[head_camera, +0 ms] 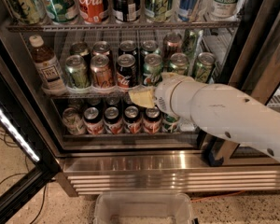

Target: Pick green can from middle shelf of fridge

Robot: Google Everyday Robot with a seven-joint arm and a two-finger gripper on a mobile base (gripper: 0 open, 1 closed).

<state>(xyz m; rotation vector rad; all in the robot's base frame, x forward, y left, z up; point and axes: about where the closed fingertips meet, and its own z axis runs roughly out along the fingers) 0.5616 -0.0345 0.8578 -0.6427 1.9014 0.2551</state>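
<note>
The fridge [154, 169] stands open with wire racks full of drinks. The middle shelf [84, 93] holds two rows of cans. The green can [152, 68], bright green with a white swirl, stands in the front row, right of a black-and-red cola can [127, 71]. My gripper [142, 97], cream-coloured at the end of a thick white arm [224, 115], is in front of the shelf rail just below the green can, and covers its base. It holds nothing that I can see.
Duller green cans [77, 71] [204, 66] stand at both ends of the row, and a tea bottle [45, 66] at the far left. The fridge door [14, 125] hangs open on the left. A clear plastic bin [142, 209] sits on the floor below.
</note>
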